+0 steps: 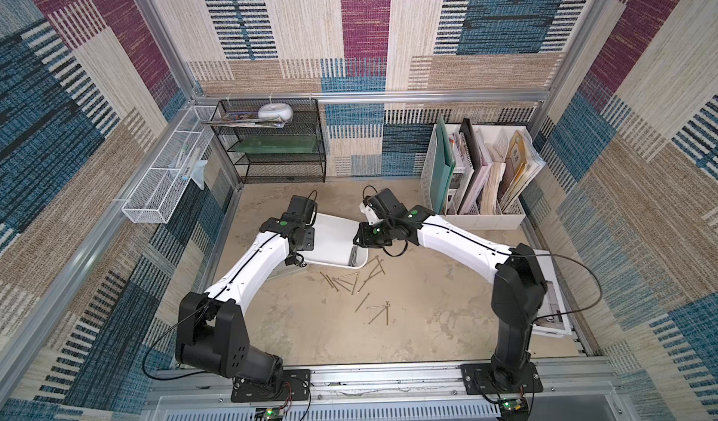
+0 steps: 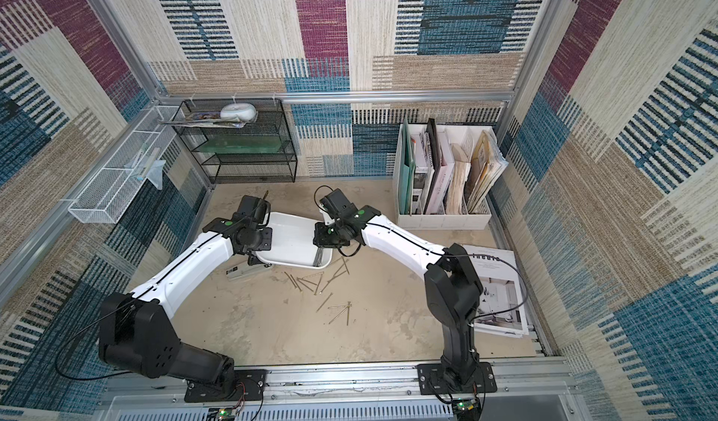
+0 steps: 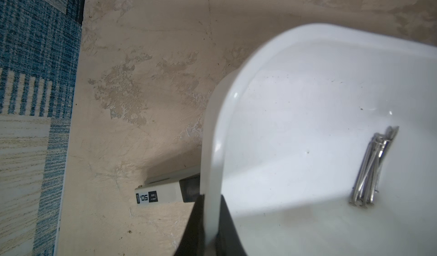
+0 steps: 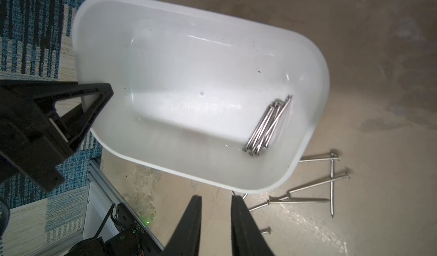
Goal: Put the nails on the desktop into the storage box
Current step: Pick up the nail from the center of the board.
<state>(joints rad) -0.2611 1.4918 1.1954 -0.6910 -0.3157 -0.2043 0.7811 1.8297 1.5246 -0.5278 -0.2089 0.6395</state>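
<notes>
The white storage box point(image 1: 330, 236) point(image 2: 289, 240) sits tilted on the beige desktop point(image 1: 311, 322). My left gripper point(image 3: 211, 197) is shut on the box's rim point(image 3: 212, 162); its black fingers point(image 4: 71, 115) also show in the right wrist view. A bundle of nails point(image 4: 267, 127) point(image 3: 371, 167) lies in the lower corner of the box point(image 4: 189, 77). Several more nails point(image 1: 349, 281) point(image 2: 311, 283) point(image 4: 319, 191) are scattered on the desktop in front of it. My right gripper point(image 4: 216, 198) hovers beside the box's near rim, open, with nothing between its fingers.
A small white carton point(image 3: 156, 194) point(image 2: 244, 273) lies partly under the box. A black mesh shelf point(image 1: 279, 143) and a white wire basket point(image 1: 167, 178) stand at the back left. A white file holder point(image 1: 481, 174) is at the back right, and a magazine point(image 1: 551, 294) lies by the right wall.
</notes>
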